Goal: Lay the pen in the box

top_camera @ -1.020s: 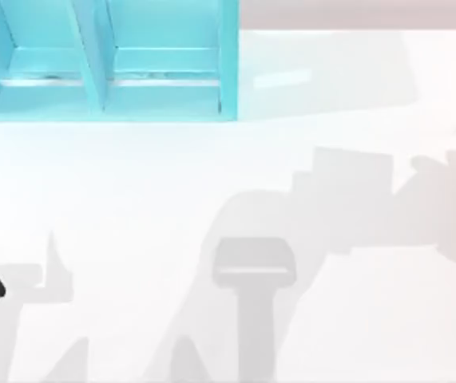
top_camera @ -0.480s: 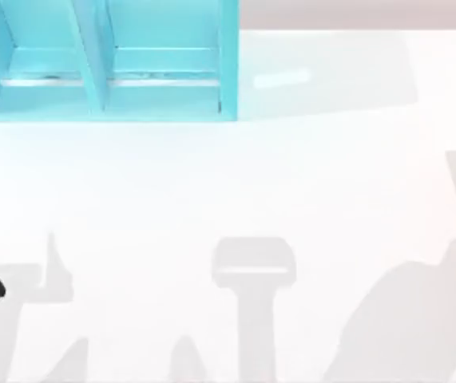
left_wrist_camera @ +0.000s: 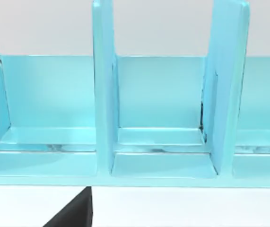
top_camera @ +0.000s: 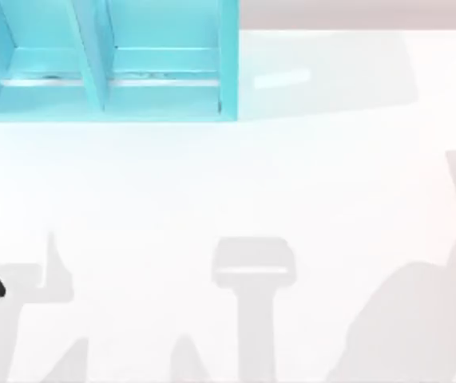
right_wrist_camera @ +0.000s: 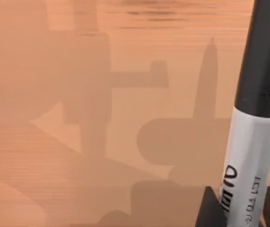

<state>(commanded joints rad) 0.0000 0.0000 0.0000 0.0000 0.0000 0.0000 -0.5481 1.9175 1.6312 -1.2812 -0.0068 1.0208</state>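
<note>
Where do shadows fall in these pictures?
Top view: grey arm shadows cross the lower half of the white table. Right wrist view: the pen, held in the right end effector, casts a tapered shadow on the table. Left wrist view: the box is evenly lit.

box [top_camera: 228, 72] cut by top edge; pen [right_wrist_camera: 257, 118] ends cropped

Rendered simulation: box on table [top_camera: 228, 199]
</note>
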